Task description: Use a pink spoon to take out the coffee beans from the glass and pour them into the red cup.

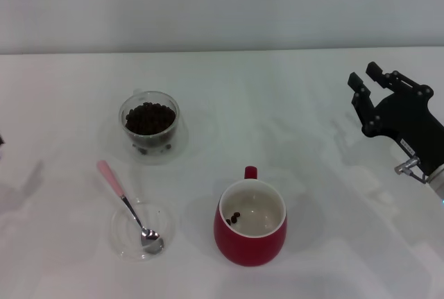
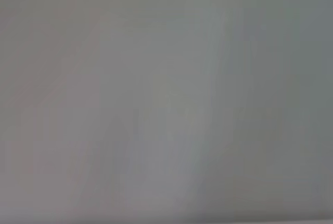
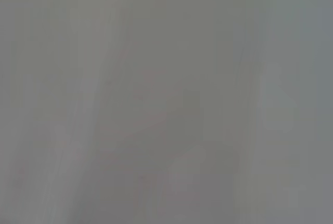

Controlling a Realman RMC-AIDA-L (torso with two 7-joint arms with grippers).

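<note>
On the white desk (image 1: 291, 105) the glass (image 1: 149, 123) stands toward the far left part, filled with a heap of coffee beans (image 1: 149, 118). Nearer to the front edge, left of the middle, there is a flat clear dish (image 1: 141, 231). The pink spoon (image 1: 128, 207) lies with its metal bowl inside this dish, and its pale pink handle goes out over the rim, pointing toward the far left. The red cup (image 1: 250, 224) stands upright close to the front edge, just right of the dish but not touching it, with its handle turned to the far side. A few beans (image 1: 234, 218) lie on its cream inside.

The right end effector (image 1: 368, 82) hangs over the right edge of the desk, well apart from all the things. Its two black fingers (image 1: 359, 84) stand apart and hold nothing. The left end effector is not visible; both wrist views show only a plain grey surface.
</note>
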